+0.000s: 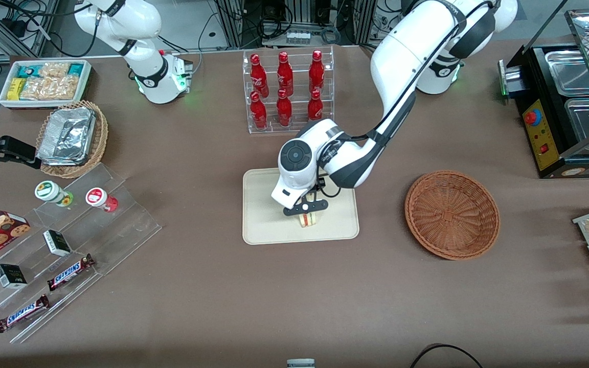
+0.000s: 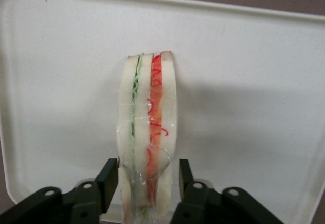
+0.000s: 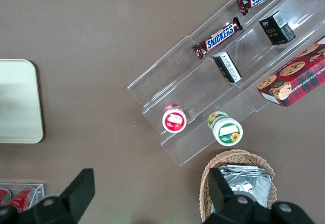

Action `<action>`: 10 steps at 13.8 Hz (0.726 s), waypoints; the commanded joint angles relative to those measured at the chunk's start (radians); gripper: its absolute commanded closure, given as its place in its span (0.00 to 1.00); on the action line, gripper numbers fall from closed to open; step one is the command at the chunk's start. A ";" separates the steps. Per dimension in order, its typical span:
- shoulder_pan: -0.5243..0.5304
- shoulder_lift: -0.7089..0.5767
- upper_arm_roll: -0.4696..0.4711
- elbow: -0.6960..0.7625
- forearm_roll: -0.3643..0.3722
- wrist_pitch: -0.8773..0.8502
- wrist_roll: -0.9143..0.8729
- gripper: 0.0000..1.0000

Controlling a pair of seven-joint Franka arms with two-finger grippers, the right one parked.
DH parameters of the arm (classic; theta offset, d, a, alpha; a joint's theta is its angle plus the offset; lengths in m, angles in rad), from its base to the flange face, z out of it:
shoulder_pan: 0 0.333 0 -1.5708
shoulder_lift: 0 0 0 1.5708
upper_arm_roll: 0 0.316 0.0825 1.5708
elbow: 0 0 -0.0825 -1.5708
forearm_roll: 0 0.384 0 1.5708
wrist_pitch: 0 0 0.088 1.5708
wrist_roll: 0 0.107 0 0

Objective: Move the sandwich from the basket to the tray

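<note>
The sandwich (image 1: 308, 220) (image 2: 148, 132) stands on its edge on the cream tray (image 1: 269, 225) (image 2: 254, 82), near the middle of the tray; its red, white and green layers face up. My gripper (image 1: 306, 210) (image 2: 147, 168) hangs straight over it, open, with one black finger (image 2: 108, 181) on each side and a thin gap showing at one of them. The reddish-brown wicker basket (image 1: 452, 214) sits empty beside the tray, toward the working arm's end of the table.
A clear rack of red bottles (image 1: 288, 92) stands farther from the camera than the tray. A tan basket of foil containers (image 1: 72, 138), a white snack bin (image 1: 44, 82) and an acrylic shelf (image 1: 64, 240) lie toward the parked arm's end. A black warmer (image 1: 565, 102) stands past the basket.
</note>
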 commanded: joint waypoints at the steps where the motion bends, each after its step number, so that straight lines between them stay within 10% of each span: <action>1: 0.001 -0.032 0.000 0.059 0.002 -0.086 -0.017 0.00; 10: 0.136 -0.200 0.003 0.151 -0.115 -0.370 0.284 0.00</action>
